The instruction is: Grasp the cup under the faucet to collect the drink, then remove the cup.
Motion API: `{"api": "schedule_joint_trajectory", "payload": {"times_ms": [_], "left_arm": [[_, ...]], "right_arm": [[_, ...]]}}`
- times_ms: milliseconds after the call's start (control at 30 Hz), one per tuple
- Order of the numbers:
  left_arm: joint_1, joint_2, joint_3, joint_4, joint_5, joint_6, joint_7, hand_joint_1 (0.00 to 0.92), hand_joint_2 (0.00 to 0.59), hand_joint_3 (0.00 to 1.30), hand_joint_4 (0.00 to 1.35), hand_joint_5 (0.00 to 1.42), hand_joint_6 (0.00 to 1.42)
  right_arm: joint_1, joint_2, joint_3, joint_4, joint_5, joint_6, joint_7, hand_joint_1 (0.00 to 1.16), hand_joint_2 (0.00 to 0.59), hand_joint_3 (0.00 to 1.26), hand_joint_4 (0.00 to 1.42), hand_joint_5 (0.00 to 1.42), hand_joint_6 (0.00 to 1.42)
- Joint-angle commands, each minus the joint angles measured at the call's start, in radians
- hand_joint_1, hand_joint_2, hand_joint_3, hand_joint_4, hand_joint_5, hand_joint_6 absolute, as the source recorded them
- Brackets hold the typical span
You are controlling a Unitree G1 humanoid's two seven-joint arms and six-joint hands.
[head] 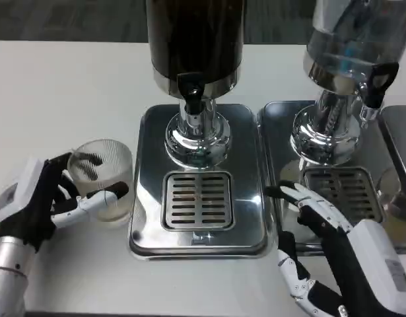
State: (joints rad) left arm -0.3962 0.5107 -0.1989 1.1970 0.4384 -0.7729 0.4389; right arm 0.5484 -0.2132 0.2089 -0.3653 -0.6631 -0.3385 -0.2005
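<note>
The left hand (41, 205) grips the clear plastic cup (103, 178) on the white surface (64, 86), left of the dark dispenser's drip tray (197, 198) — light, thin-walled, likely crushable, best held mid-wall — while the right hand (321, 244) hovers with fingers spread, holding nothing.

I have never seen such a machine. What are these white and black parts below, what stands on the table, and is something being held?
The camera sits on a humanoid robot's head and looks down at a white table. The white and black parts are its two hands. The left hand holds a clear plastic cup on the table, beside the metal tray, not under the tap. The right hand holds nothing, with its fingers spread. On the tray stands a dark drink dispenser with a black tap above a drain grate. A second, clear dispenser stands to the right.
</note>
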Motion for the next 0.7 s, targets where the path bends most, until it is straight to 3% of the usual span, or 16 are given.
{"api": "schedule_joint_trajectory", "payload": {"times_ms": [33, 700], "left_arm": [[0.022, 0.018, 0.012, -0.01, 0.005, -0.034, 0.05, 0.329, 0.152, 0.52, 0.61, 0.84, 1.01], [0.099, 0.069, 0.03, -0.111, 0.025, -0.14, 0.144, 0.314, 0.152, 0.54, 0.63, 0.86, 1.08]], "right_arm": [[-0.009, -0.009, 0.0, -0.006, 0.021, -0.017, 0.011, 0.65, 0.575, 0.26, 0.16, 0.15, 0.34], [-0.006, -0.006, 0.0, 0.0, 0.039, -0.026, 0.014, 0.63, 0.567, 0.25, 0.15, 0.13, 0.34]]}}
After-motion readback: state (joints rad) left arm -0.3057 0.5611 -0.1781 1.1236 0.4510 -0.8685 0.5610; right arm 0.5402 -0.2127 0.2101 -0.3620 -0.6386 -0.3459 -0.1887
